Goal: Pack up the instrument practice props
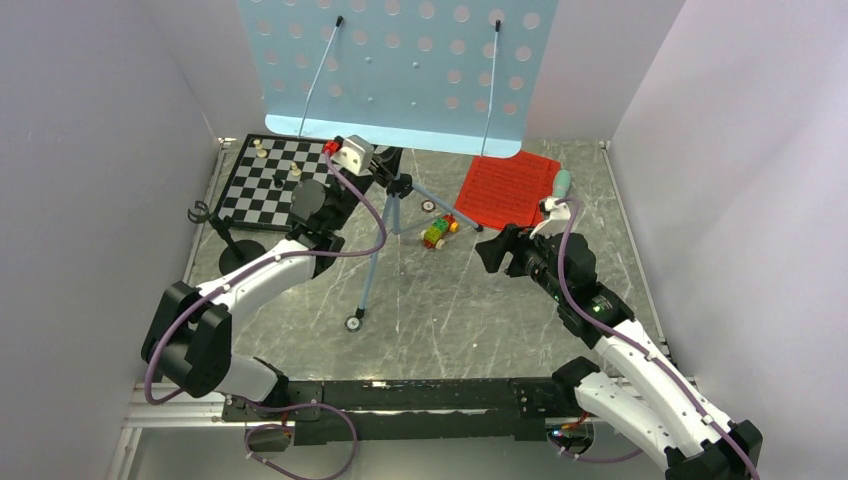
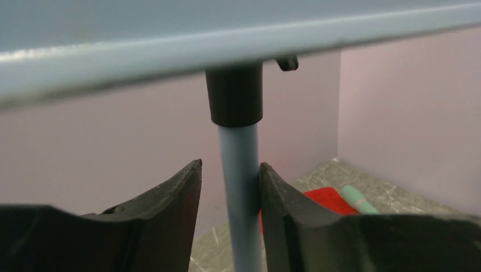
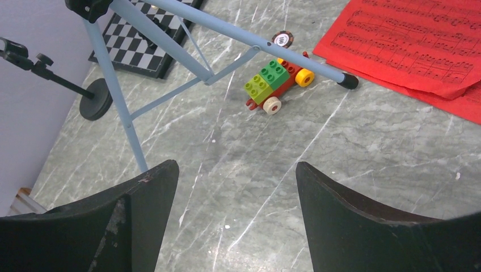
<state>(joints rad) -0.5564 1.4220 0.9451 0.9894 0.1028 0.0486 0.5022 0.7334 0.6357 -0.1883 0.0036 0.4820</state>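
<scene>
Music stand (image 1: 400, 70): we counted one, upright on its tripod, mid-table.
Left gripper (image 2: 230, 164): fingers straddled its pole, gap on one side.
Right gripper (image 3: 235, 165): fingers spread, empty.
Microphone (image 1: 562, 183): one, beside red pages (image 1: 505, 190).

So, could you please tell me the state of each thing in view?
light blue music stand: upright on its tripod, desk bare.
left gripper: open, fingers around the stand's pole, gap on one side.
right gripper: open, empty, above the table.
red sheet-music pages: flat on the table.
mint-green toy microphone: lying by the pages.
black mic stand: upright, empty.
chessboard: flat, pieces standing.
block car: on its wheels.
</scene>
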